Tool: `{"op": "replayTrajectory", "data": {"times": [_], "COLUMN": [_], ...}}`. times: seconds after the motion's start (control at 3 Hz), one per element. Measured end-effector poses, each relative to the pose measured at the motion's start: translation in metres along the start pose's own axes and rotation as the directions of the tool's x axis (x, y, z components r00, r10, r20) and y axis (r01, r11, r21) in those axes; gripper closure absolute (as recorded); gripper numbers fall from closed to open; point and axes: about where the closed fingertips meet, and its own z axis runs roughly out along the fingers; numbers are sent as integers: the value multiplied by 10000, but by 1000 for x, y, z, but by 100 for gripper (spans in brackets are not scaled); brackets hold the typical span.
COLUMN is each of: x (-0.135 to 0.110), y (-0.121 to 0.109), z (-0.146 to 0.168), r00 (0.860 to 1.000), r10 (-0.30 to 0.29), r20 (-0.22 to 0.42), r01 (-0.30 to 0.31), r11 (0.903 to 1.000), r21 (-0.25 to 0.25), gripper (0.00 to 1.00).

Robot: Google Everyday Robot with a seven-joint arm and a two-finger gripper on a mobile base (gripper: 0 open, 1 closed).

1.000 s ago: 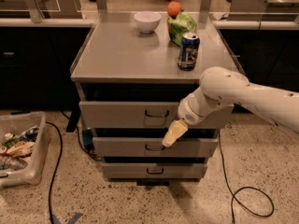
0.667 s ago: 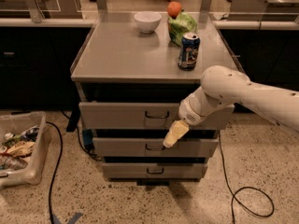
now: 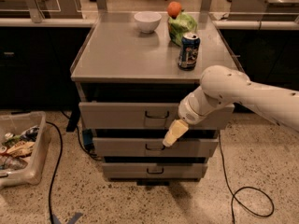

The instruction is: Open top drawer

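Observation:
The top drawer (image 3: 121, 115) is the widest grey front of the cabinet, with a small dark wire handle (image 3: 156, 115) at its centre. Its front is in line with the two drawers below, with a dark gap under the cabinet top. My gripper (image 3: 170, 135), cream-coloured on a white arm coming from the right, points down and to the left. It hangs just below and right of the top handle, its tip over the upper edge of the middle drawer (image 3: 117, 147). It holds nothing that I can see.
On the cabinet top (image 3: 121, 55) stand a white bowl (image 3: 147, 21), a green bag (image 3: 183, 27) with an orange (image 3: 174, 8) behind it, and a blue can (image 3: 188, 51). The bottom drawer (image 3: 126, 170) is shut. A plastic bin of trash (image 3: 18, 148) and black cables (image 3: 247, 199) lie on the floor.

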Motion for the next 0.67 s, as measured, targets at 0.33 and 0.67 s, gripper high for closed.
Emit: {"op": "replayTrajectory", "data": {"times": [0.33, 0.67], "x": [-33, -32], "y": [-14, -14], "z": [-19, -18], "r00": [9966, 9966], "r10": [-545, -540], "r20": [620, 616], "r01": [492, 488], "r11": [9953, 9953], "r21": [839, 838], "gripper": [0, 0]}}
